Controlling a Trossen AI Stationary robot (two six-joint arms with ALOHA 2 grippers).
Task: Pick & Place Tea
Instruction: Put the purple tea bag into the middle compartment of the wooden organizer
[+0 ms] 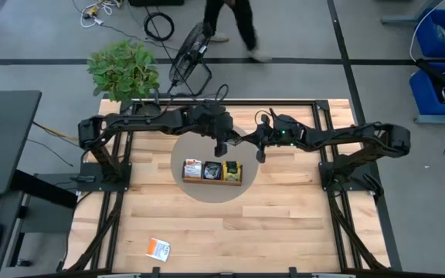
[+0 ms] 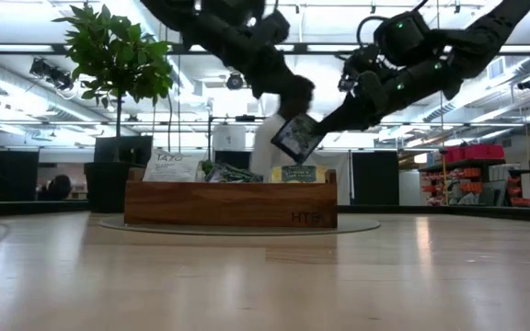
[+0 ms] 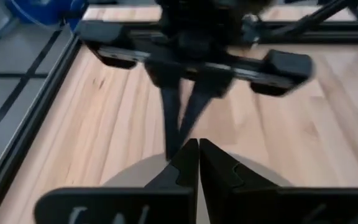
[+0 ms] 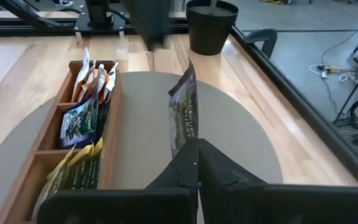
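Both arms meet above the far side of the wooden tray (image 1: 212,171), which sits on a round grey mat (image 1: 212,182) in the middle of the worktop (image 1: 230,232). The right end effector (image 4: 191,163) is closed on a dark navy sachet (image 4: 183,112), pinching it by one edge so that it stands up edge-on above the mat — a hold that keeps its face free, probably for the other arm to take or for slipping it into a slot on edge. In the low view the same sachet hangs tilted in the air, higher than the tray's rim and apart from it.

The left end effector (image 3: 197,160) is closed with its fingers together and nothing visible between them; it hovers close to the right one, facing it, which looks like a handover or a regrasp, though that is a guess.

The tray's three compartments hold sachets sorted by colour: orange-and-white sachets (image 4: 95,78) at one end, dark ones in the middle, yellow-green sachets (image 4: 73,168) at the other. One stray orange-and-white sachet (image 1: 158,248) lies flat near the worktop's front edge — well apart from the tray and not yet collected.
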